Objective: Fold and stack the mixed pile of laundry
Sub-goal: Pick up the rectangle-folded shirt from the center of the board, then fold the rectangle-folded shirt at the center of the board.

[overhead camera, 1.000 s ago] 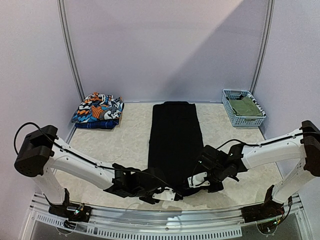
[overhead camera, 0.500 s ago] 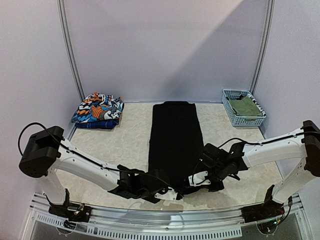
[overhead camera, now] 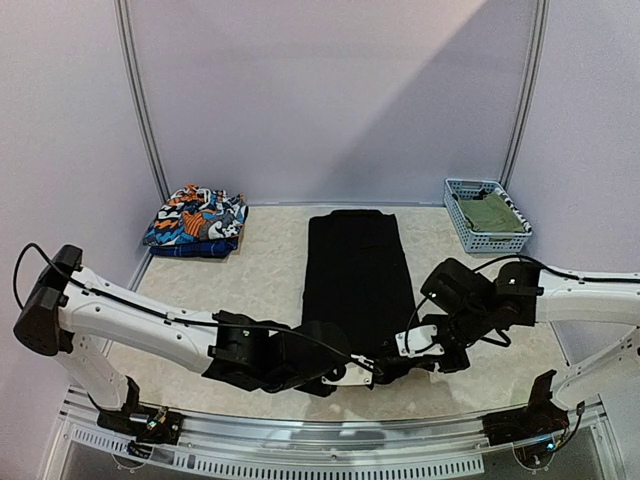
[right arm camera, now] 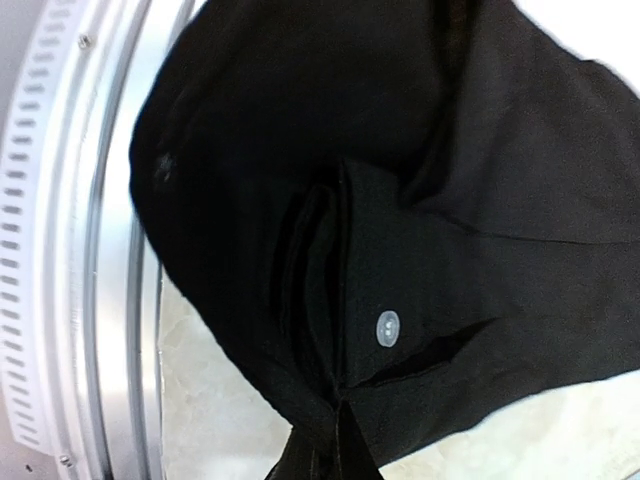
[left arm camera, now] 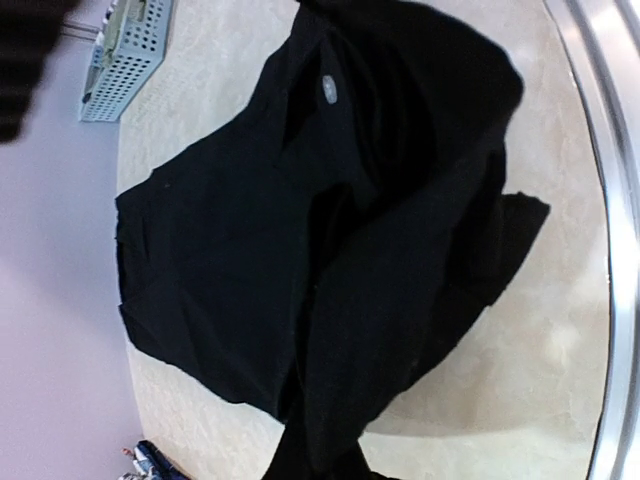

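Your black trousers (overhead camera: 355, 270) lie lengthwise down the middle of the worktop (overhead camera: 250, 290). The far end is flat and square, close to the far edge. The near end is bunched and raised off the surface near the front edge.

Left gripper (overhead camera: 352, 374): jaws closed, pinching the near end of the trousers on its left side. In your left wrist view the black cloth narrows to a point at the bottom of the frame, where the fingers are, and fans out above it in loose folds.

Right gripper (overhead camera: 412, 345): jaws closed too, holding the waist end on its right side. In your right wrist view the cloth gathers the same way, with a pale round button (right arm camera: 387, 326) beside an open fold. The metal rail (right arm camera: 110, 250) of the front edge lies just beyond the cloth.

Far left corner: the folded orange-blue-white print garment (overhead camera: 195, 218) sits on a blue piece (overhead camera: 185, 248).

Far right corner: a light-blue lattice basket (overhead camera: 495, 243) stands against the right wall, with an olive-green garment (overhead camera: 490, 212) inside it.

Both corners are well apart from the trousers.
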Robot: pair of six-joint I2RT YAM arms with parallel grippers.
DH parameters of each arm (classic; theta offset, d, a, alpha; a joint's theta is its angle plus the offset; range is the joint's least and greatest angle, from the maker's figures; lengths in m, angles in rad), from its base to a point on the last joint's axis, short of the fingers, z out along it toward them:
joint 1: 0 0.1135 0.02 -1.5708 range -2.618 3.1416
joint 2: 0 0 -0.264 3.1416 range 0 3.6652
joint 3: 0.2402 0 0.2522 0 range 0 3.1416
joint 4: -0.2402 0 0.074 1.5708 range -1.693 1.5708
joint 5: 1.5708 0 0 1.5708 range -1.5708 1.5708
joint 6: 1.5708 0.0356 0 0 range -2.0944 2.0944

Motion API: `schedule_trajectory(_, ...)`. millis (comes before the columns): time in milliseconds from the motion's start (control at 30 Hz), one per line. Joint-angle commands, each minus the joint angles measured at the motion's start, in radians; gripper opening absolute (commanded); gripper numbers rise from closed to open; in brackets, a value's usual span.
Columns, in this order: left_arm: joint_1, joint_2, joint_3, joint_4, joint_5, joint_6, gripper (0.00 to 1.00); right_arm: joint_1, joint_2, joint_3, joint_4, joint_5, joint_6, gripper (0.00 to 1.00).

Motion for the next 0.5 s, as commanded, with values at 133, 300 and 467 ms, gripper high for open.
schedule_trajectory(133,-0.02,-0.042,0.092,-0.126,-0.171,-0.064,0.0,-0.045,-0.066,0.152,-0.163,-0.006,0.013,0.0)
schedule_trajectory(300,0.044,0.0,0.113,-0.041,-0.241,-0.053,0.0,-0.152,-0.021,0.205,-0.128,-0.007,-0.011,0.0)
schedule_trajectory(467,0.159,0.08,0.132,0.118,-0.281,-0.035,0.0,-0.281,0.074,0.226,-0.016,-0.03,-0.018,0.0)
